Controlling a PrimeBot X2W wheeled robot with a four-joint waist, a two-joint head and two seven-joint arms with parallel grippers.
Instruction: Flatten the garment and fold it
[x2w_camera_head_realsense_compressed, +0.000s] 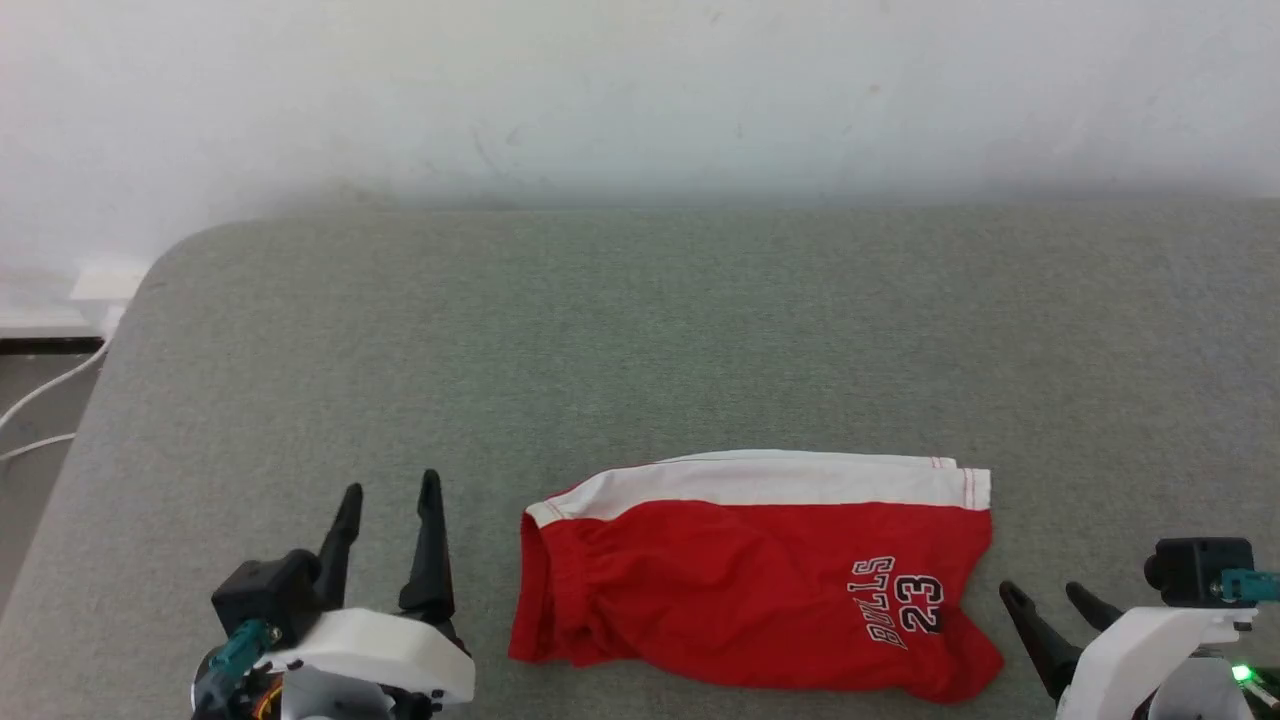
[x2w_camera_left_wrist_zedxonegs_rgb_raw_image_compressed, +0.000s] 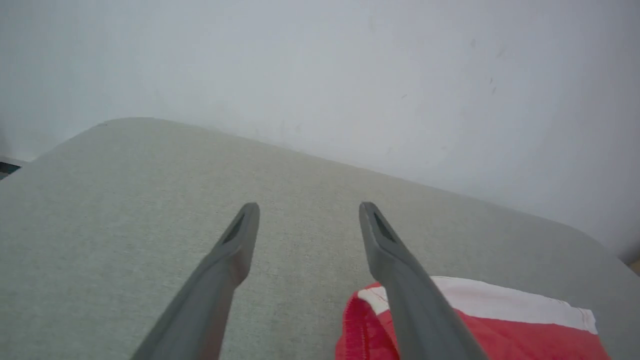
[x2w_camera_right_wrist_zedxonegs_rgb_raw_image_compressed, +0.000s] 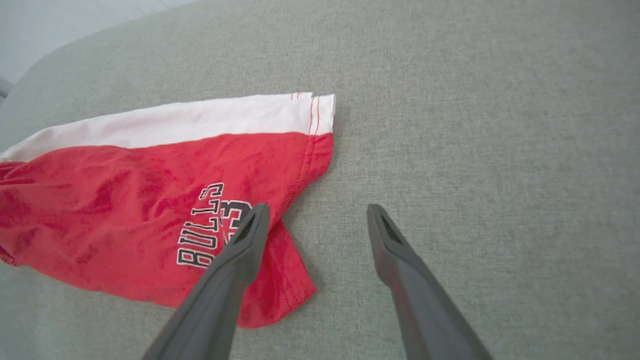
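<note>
Left claw (x2w_camera_head_realsense_compressed: 391, 481), right claw (x2w_camera_head_realsense_compressed: 1040, 588): wide apart, empty, beside the perhaps folded garment (x2w_camera_head_realsense_compressed: 750, 585).

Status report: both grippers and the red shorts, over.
Left gripper open, empty. Right gripper open, empty. Shorts lie between them, not held. No obstacle seen.

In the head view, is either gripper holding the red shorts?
No, the left gripper and right gripper stand open at either side of the shorts, nothing between their fingers.

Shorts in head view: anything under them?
The shorts lie on the grey fabric surface, which shows all around them. A second white layer's edge peeks out along the far side. Anything beneath the cloth is covered.
</note>
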